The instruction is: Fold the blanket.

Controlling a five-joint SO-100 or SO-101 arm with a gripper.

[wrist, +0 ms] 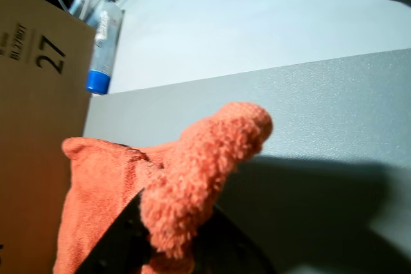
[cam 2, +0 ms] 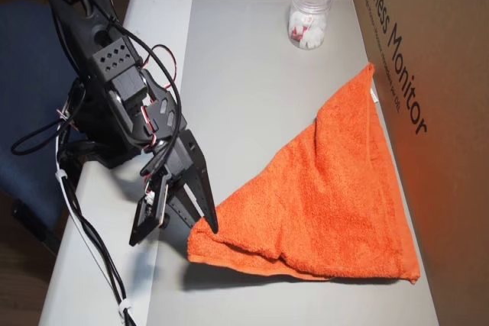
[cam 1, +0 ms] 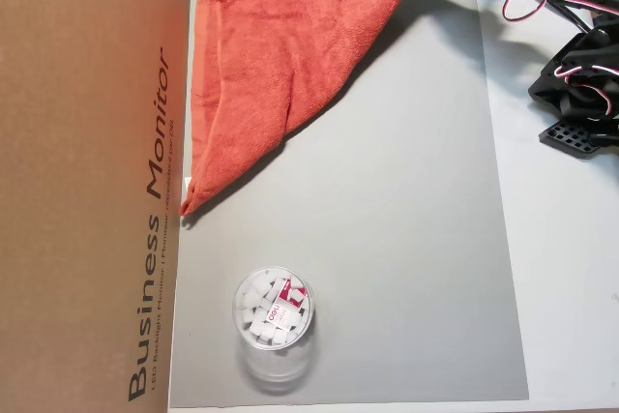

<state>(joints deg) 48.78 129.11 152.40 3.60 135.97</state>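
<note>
- A white table [cam 2: 99,265] carries a large grey mat [cam 1: 387,239], which fills the middle of both overhead views.
- A tall brown cardboard box [cam 1: 87,181] printed "Business Monitor" stands along one long edge of the mat, at the left of the frame in one overhead view and at the right in the other.
- The blanket [cam 2: 328,196] lies on the mat just beside the box, spread as a rough triangle. In an overhead view its narrow tip points to the upper right of the frame and its wide base runs along the lower right.
- One corner of the blanket, at the lower middle of that view, is raised off the mat and reaches the claw.
- The black arm [cam 2: 114,97] leans down from the upper left of that view, with red and white wires along it.
- The gripper [cam 2: 200,223] is clamped on the lifted blanket corner; in the wrist view the fluffy fold [wrist: 192,178] bulges above a dark finger [wrist: 122,242].
- A clear cup [cam 1: 274,314] with white pieces inside stands on the mat, well apart from the blanket.
- A tube with a blue cap [wrist: 103,49] lies on the table at the upper left of the wrist view.
</note>
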